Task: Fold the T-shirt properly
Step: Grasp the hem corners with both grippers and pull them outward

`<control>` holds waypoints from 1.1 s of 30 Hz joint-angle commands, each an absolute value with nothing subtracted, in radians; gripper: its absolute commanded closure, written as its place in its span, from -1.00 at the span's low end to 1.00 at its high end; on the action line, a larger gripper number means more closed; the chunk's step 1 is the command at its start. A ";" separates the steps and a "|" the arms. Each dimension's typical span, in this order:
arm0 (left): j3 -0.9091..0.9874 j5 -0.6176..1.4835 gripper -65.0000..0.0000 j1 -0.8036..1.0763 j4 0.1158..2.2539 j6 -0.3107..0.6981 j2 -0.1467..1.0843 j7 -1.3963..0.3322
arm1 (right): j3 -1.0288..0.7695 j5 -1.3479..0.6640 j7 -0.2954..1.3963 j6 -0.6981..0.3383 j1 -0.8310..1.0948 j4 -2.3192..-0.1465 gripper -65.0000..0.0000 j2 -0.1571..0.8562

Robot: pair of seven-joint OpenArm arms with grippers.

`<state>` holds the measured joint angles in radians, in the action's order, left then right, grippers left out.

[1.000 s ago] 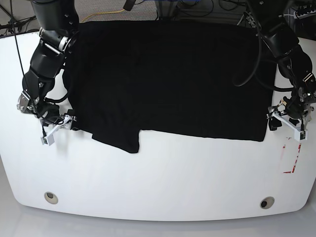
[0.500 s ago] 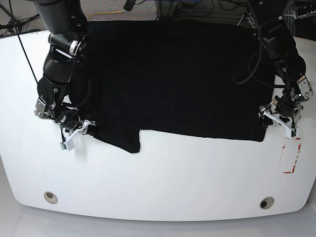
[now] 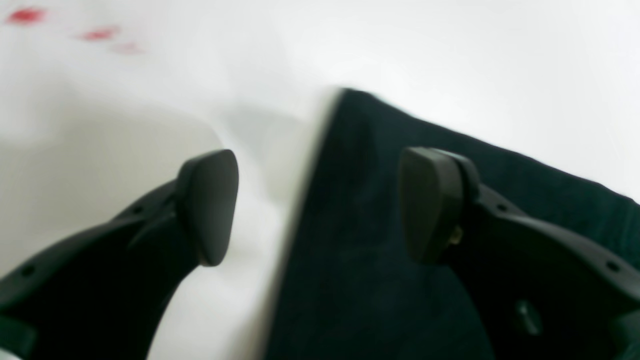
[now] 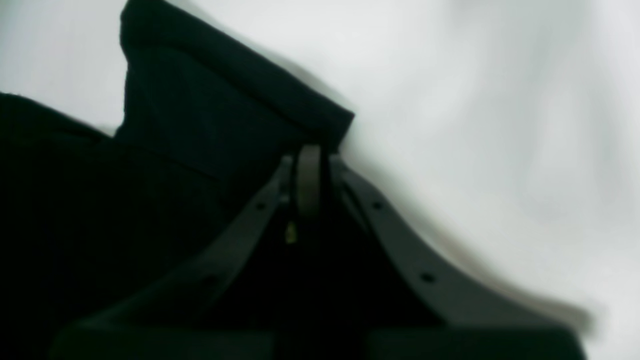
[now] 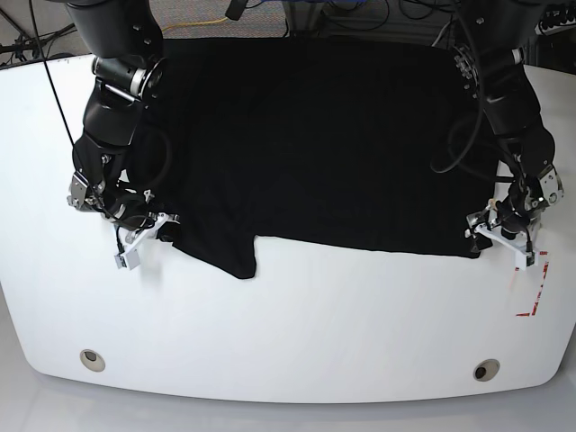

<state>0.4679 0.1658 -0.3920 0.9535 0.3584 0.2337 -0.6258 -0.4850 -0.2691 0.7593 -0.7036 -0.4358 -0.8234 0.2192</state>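
T-shirt (image 5: 315,144): large, black, plain on the visible face. Lies spread flat across the table's 12 o'clock half, its far edge at the table's back rim. One sleeve (image 5: 220,252) projects from the near edge toward 7 o'clock. Near hem runs roughly straight.

Bare table (image 5: 360,315) lay open in front of the T-shirt (image 5: 315,144); both arms flanked its sides.

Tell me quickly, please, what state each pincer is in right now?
Left pincer: open, straddling the edge of the T-shirt.
Right pincer: closed on the T-shirt's sleeve edge.
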 commanded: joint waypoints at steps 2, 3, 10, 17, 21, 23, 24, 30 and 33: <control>0.447 0.180 -0.43 -0.443 0.903 0.364 0.243 -0.555 | -0.484 -0.248 0.780 -0.698 -0.450 -0.840 1.00 0.229; 0.441 0.180 -0.43 -0.443 0.889 0.364 0.243 -0.542 | -0.484 -0.248 0.780 -0.698 -0.449 -0.852 1.00 0.228; 0.364 0.182 -0.04 -0.464 0.829 0.369 0.242 -0.518 | -0.484 -0.246 0.799 -0.698 -0.427 -0.961 1.00 0.226; 0.361 0.180 0.99 -0.469 0.835 0.371 0.242 -0.521 | -0.483 -0.246 0.814 -0.698 -0.430 -0.981 1.00 0.232; 0.364 0.185 1.00 -0.475 0.845 0.374 0.242 -0.521 | -0.483 -0.246 0.816 -0.698 -0.427 -1.049 1.00 0.234; 0.367 0.185 1.00 -0.483 0.885 0.395 0.242 -0.521 | -0.481 -0.246 0.817 -0.698 -0.426 -1.081 1.00 0.234; 0.367 0.185 1.00 -0.481 0.920 0.415 0.242 -0.524 | -0.481 -0.245 0.825 -0.698 -0.426 -1.104 1.00 0.234; 0.371 0.186 1.00 -0.479 1.070 0.466 0.240 -0.615 | -0.481 -0.245 0.898 -0.698 -0.423 -1.224 1.00 0.252; 0.371 0.186 1.00 -0.461 1.153 0.492 0.237 -0.671 | -0.481 -0.246 0.932 -0.698 -0.406 -1.287 1.00 0.257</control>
